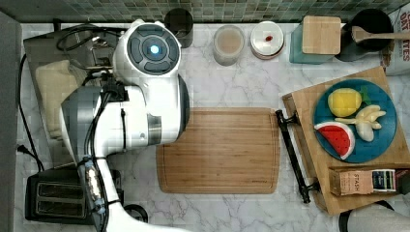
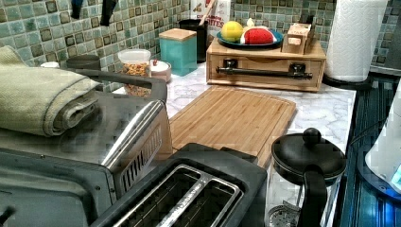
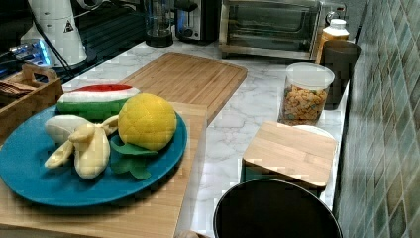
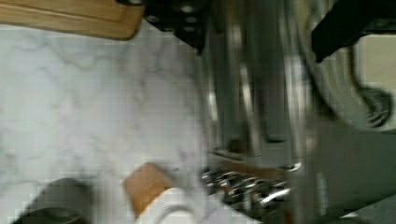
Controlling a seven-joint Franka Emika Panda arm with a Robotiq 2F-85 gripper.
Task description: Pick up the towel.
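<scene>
While over the towel (image 4: 373,60) | hand (image 4: 348,28) holds nothing

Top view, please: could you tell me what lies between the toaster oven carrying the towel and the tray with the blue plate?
The wooden cutting board on the marble counter.

Bare wooden cutting board (image 1: 220,150) at mid-counter on white marble. On the top view's right, raised wooden tray (image 1: 309,104) bearing blue plate (image 1: 384,99) of plush fruit. Black toaster (image 1: 53,195) at lower left; jars along tiled wall.
</scene>
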